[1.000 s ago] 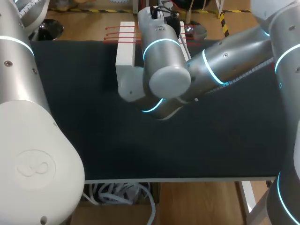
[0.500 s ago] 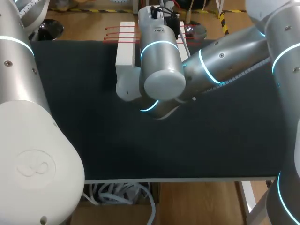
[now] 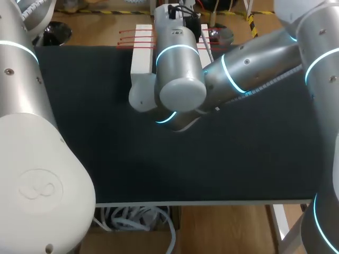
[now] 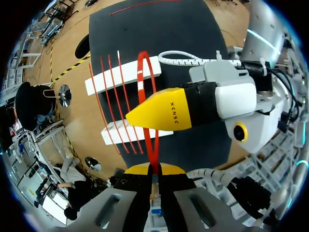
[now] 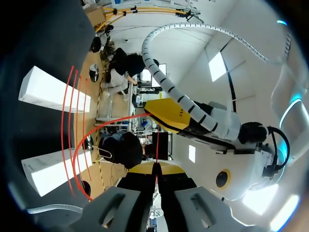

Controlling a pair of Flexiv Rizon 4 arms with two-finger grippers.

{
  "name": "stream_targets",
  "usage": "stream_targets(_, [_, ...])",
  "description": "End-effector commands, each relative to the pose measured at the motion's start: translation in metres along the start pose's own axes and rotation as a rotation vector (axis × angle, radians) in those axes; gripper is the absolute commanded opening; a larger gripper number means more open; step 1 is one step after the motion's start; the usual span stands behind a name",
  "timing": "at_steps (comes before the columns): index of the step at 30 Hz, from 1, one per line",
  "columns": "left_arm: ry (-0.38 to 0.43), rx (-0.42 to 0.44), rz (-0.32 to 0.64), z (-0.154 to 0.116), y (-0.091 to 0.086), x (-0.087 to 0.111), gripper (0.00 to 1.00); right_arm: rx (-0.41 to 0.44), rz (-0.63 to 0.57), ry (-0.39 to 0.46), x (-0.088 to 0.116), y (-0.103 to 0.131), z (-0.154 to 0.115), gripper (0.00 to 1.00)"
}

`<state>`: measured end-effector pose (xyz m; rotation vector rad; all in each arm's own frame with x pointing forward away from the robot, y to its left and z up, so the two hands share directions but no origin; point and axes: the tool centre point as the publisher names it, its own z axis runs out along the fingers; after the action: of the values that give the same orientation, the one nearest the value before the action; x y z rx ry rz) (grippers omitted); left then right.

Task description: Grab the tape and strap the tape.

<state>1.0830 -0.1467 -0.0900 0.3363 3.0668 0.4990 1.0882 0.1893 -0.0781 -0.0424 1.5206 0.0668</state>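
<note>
Clearly the left gripper (image 4: 154,169) has its two yellow tips pressed together on the red tape (image 4: 155,147). The tape is a thin, glossy ribbon that rises from the pinch and bends into a tall, narrow loop. In its own wrist view the right gripper (image 5: 157,168) is likewise closed on the tape (image 5: 157,147), which stands up from its tips as a fine straight line before curving away in a wide arc.

One smooth, wedge-shaped yellow finger (image 4: 161,111) of the right gripper lies across the loop in the left wrist view. Behind it come a black section and a white plastic housing. Its partner finger is out of sight, so whether the finger passes through the loop or only in front of it cannot be told.

Ahead of both grippers lie two matte white bars, one farther (image 4: 126,76) and one nearer (image 4: 126,131), long and square-edged. Several thin red strands (image 4: 104,96) run across them like strings on a frame (each bowed slightly).

From above, the table carries a dull black mat (image 3: 95,132). The right arm (image 3: 249,69), rounded grey metal with lit cyan rings, reaches across to the far middle. It covers most of the second bar and both grippers. Only one bar (image 3: 142,50) shows plainly there, with short red ends beside it. The left arm (image 3: 32,159) fills the near left corner, cut off by the frame.
</note>
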Motion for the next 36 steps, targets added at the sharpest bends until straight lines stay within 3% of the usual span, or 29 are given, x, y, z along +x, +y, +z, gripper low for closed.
stream_targets(1, [0.002,-0.002,0.002,-0.0011,0.0004,-0.0001,0.0,-0.001,-0.007,0.006,-0.001,0.0053,0.0022,0.0])
stream_targets(18, [0.002,-0.002,0.002,-0.0011,0.0004,-0.0001,0.0,-0.005,-0.024,0.011,0.0005,0.0139,0.002,0.0])
stream_targets(36, [0.002,-0.002,0.002,-0.0011,0.0004,-0.0001,0.0,0.026,-0.032,-0.002,-0.0028,0.0053,-0.0047,0.0])
